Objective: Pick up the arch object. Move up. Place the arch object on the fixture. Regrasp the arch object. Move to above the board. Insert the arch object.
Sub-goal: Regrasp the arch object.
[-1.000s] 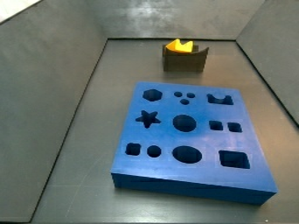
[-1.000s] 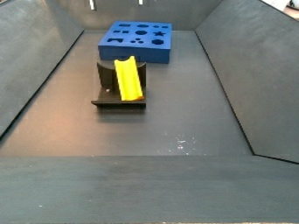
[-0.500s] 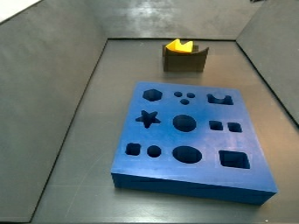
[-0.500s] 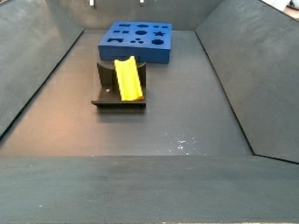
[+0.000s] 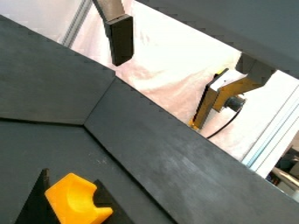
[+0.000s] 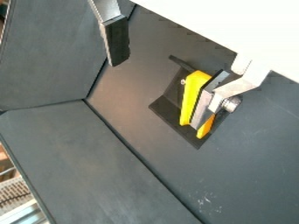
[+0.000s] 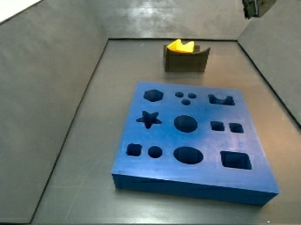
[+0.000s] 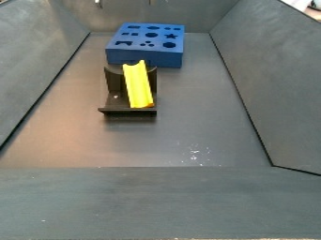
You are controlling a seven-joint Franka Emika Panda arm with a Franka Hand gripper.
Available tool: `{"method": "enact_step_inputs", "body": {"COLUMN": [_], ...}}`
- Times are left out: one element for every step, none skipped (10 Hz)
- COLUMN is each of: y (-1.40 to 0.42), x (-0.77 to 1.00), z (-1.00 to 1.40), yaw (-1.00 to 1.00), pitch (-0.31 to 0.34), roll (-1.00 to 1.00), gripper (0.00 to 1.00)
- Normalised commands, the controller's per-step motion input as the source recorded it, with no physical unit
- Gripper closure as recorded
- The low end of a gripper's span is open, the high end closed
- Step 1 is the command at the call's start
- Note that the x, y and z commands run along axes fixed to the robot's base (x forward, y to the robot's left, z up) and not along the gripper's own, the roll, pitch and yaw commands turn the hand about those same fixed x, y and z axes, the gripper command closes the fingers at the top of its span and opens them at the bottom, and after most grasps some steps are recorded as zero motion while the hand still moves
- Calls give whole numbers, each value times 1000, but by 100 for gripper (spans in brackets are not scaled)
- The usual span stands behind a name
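Note:
The yellow arch object [image 7: 179, 45] rests in the notch of the dark fixture [image 7: 186, 60] at the far end of the floor. In a side view it lies sloped along the fixture [image 8: 115, 97] as a long yellow piece [image 8: 138, 84]. The blue board [image 7: 192, 132] lies on the floor beside the fixture, also seen in a side view [image 8: 148, 45]. My gripper [image 7: 253, 7] is high up at the frame's top right corner. In both wrist views it is open and empty [image 5: 176, 74] [image 6: 173, 79], far above the arch object [image 5: 70, 199] [image 6: 191, 103].
Grey sloped walls [image 8: 38, 84] enclose the dark floor [image 8: 189, 131] on all sides. The fixture's base plate [image 6: 170, 111] lies flat on the floor under the arch object.
The gripper has come into a side view at its top right corner. The arch object, fixture and board have not moved.

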Motion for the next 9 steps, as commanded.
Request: {"method": "enact_step_inputs", "body": {"y": [75, 74, 64, 60, 53, 50, 44, 42, 37], "x": [30, 33, 50, 56, 68, 74, 83, 87, 91], "z": [-1000, -1000, -1000, -1000, -1000, -1000, -1000, -1000, -1000], "yaw": [205, 210, 209, 204, 172, 157, 116, 84, 41], "pitch": [129, 111, 55, 26, -41, -67, -105, -126, -135], "roll": [157, 147, 132, 125, 108, 102, 95, 92, 84], "gripper": [0, 0, 0, 0, 0, 0, 0, 0, 0]}}
